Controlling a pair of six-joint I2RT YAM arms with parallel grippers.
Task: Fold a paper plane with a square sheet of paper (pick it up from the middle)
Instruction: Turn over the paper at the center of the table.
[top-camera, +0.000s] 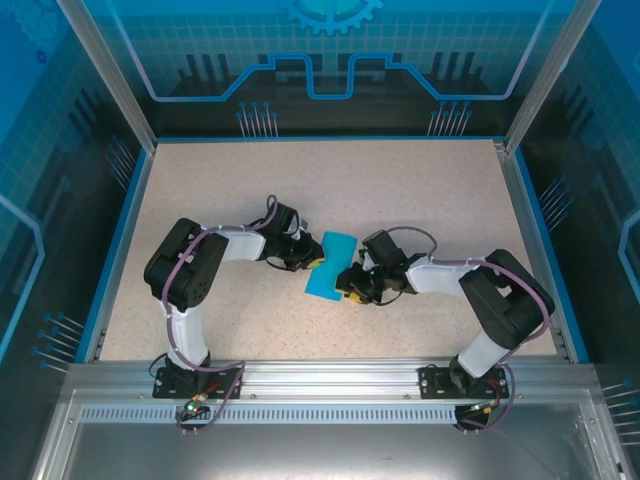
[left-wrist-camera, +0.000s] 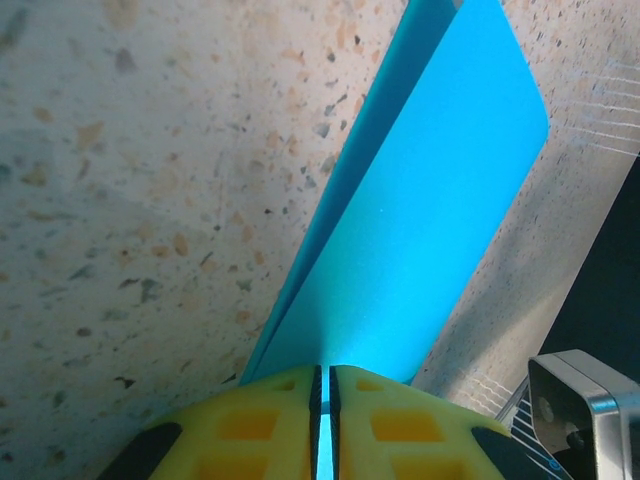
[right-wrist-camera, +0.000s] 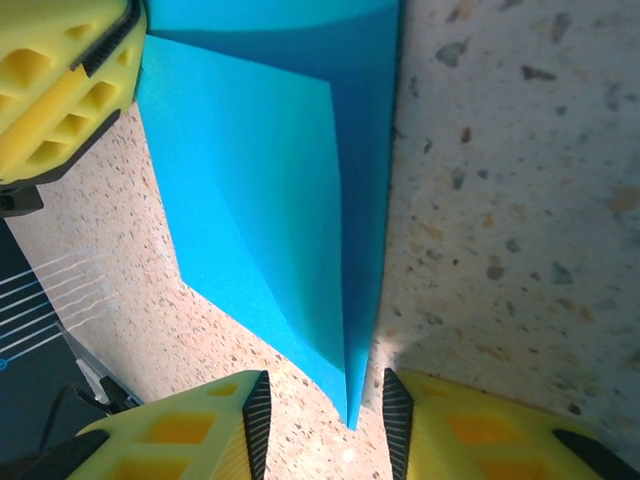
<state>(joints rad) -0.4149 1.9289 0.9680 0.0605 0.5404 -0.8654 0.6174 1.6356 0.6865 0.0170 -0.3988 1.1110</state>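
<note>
The square sheet of paper (top-camera: 333, 262) is bright cyan and folded over into two layers, at mid-table between both arms. My left gripper (top-camera: 314, 261) is shut on its left edge; in the left wrist view the yellow fingers (left-wrist-camera: 250, 425) pinch the paper (left-wrist-camera: 420, 200), which stretches away above the table. My right gripper (top-camera: 352, 286) is at the paper's near right corner. In the right wrist view it (right-wrist-camera: 325, 402) stands open, the paper's (right-wrist-camera: 270, 190) pointed corner hanging between the pads without touching either. The left gripper's yellow finger (right-wrist-camera: 60, 90) shows at upper left.
The speckled beige table (top-camera: 420, 190) has a blue rim and dark, blue-lined enclosure walls (top-camera: 330, 50) around it. An aluminium rail (top-camera: 330, 385) carrying both arm bases runs along the near edge. Part of the left arm's metal housing (left-wrist-camera: 585, 400) lies close to the left gripper.
</note>
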